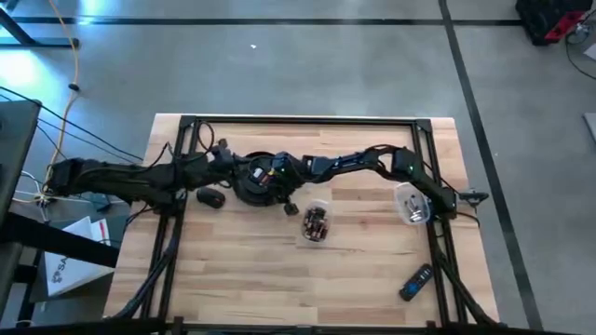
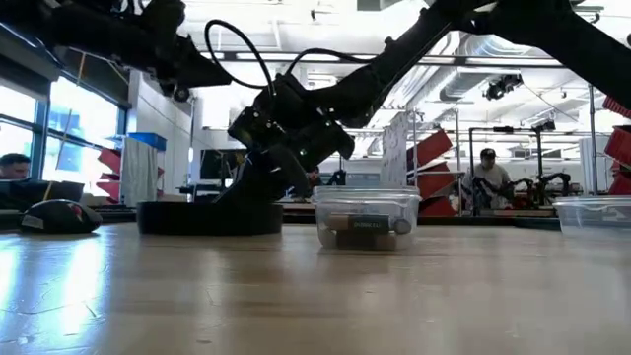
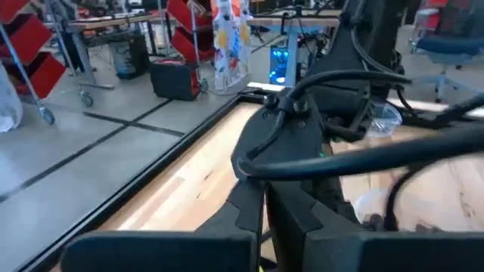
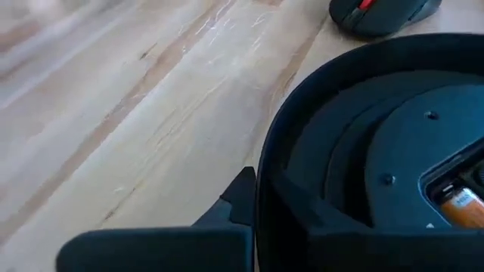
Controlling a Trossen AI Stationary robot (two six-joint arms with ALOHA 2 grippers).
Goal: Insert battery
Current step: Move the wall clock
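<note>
A black round device (image 1: 253,181) lies on the wooden table's far middle part, bottom up. Its open compartment holds an orange battery (image 4: 461,202). My right gripper (image 4: 261,189) reaches in from the right and is shut on the device's rim. My left gripper (image 3: 265,193) comes from the left and stands over the device with its fingers close together. What lies under its tips is hidden by its own fingers and by the right arm's wrist. A clear tub (image 1: 317,224) with more batteries (image 2: 367,225) rests on the table in front of the device. My left gripper: I cannot tell whether it touches the device or a battery, since its own fingers hide the place. My right gripper has the device's raised rim (image 4: 281,143) between its fingers, one finger (image 4: 238,200) outside the wall and the other inside. It comes slanting down from the table's right. The device lies flat on the table.
A black mouse (image 1: 211,197) lies just left of the device. A second clear tub (image 1: 410,203) sits by the right arm and a dark remote (image 1: 416,282) lies near the right front corner. Bare wood fills the near half of the table.
</note>
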